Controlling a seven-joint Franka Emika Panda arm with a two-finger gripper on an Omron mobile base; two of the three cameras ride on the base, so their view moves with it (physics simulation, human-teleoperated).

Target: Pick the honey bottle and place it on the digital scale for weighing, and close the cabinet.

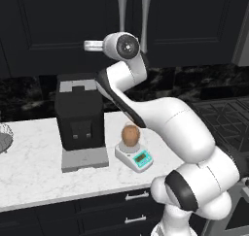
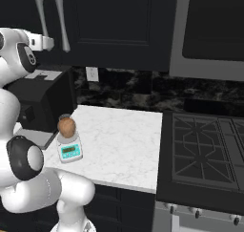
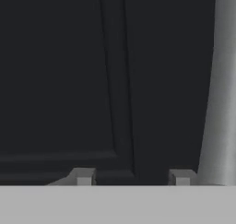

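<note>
Honey bottle (image 1: 130, 135) sits on the digital scale (image 1: 134, 157) on the marble counter (image 1: 34, 172); claw (image 3: 133, 177) open, empty.

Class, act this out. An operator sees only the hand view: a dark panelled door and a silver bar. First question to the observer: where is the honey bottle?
Observer: The honey bottle stands on the digital scale.
Operator: Is the cabinet open?
Observer: No, both doors of the cabinet look flush, with their handles side by side.
Operator: Where is my hand?
Observer: The hand is up at the left door, beside its handle.
</note>
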